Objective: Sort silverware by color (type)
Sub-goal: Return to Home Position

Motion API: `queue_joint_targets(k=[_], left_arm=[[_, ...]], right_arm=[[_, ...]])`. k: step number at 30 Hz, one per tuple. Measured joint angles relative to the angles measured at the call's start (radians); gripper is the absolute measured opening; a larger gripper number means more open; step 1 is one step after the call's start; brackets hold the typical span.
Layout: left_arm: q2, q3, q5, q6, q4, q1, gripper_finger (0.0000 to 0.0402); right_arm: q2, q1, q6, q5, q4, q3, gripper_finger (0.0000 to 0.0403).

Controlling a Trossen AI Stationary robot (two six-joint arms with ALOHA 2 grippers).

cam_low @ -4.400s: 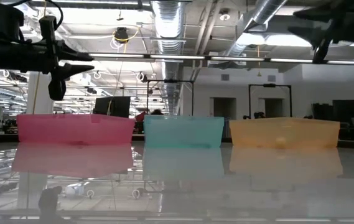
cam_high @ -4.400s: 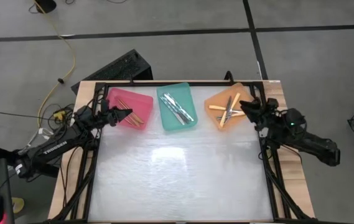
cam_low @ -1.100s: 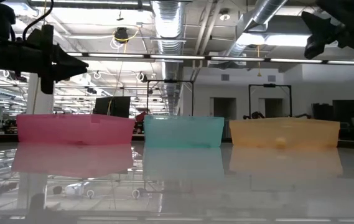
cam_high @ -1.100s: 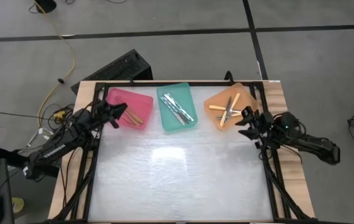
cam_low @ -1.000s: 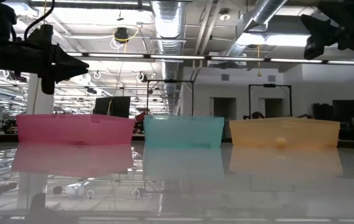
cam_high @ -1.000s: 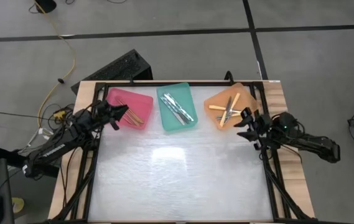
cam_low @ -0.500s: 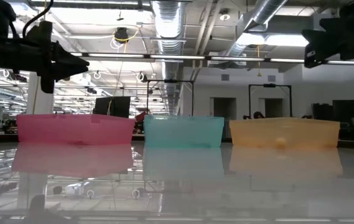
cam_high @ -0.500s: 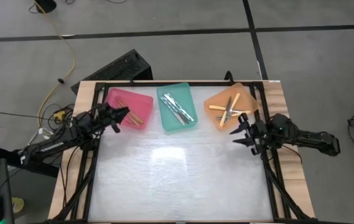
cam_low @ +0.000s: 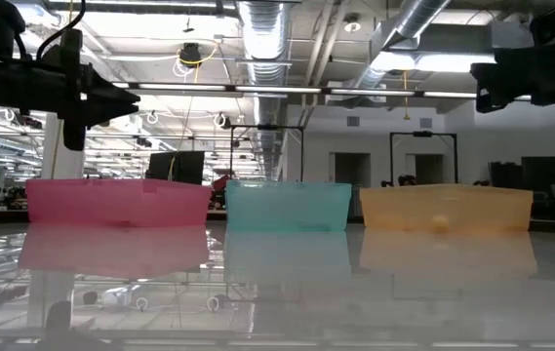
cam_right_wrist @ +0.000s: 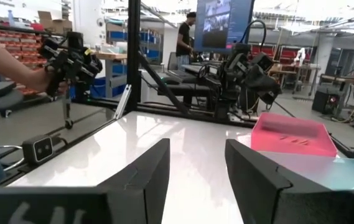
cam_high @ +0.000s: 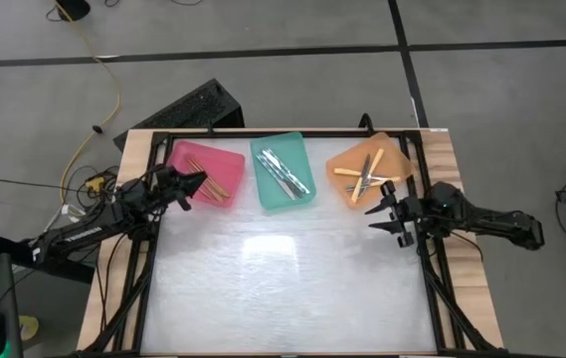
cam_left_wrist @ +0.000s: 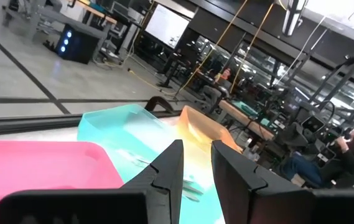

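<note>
The desk [cam_high: 283, 288] is topped along its far edge by a teal tray [cam_high: 267, 191], flanked just to the left by a pink tray [cam_high: 225, 159] and just to the right by an orange tray [cam_high: 392, 154]. The left pincer [cam_high: 201, 180] is held over the pink tray's side farthest from the teal tray, narrowly parted and empty, and the right pincer [cam_high: 374, 218] is held just in front of the orange tray's near right corner, spread wide with nothing gripped. The silverware [cam_high: 284, 171] is divided among the trays: silvery pieces in the teal tray, orange-tan handles to its left, pale yellow handles to its right.
</note>
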State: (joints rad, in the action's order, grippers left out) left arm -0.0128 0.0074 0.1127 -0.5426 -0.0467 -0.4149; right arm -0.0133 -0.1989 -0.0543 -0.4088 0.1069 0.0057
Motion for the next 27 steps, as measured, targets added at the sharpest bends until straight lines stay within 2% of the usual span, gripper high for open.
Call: queue_joint_targets(k=[12,27], left_arm=[[0.000,0.000,0.000,-0.034,0.000,0.000,0.0068],[0.000,-0.001,0.000,0.000,0.000,0.000,0.0068]], right_arm=[[-0.001,0.000,-0.007,0.002,-0.026,-0.001,0.0180],[0.000,0.000,-0.007,0.001,-0.032,-0.001,0.0180]])
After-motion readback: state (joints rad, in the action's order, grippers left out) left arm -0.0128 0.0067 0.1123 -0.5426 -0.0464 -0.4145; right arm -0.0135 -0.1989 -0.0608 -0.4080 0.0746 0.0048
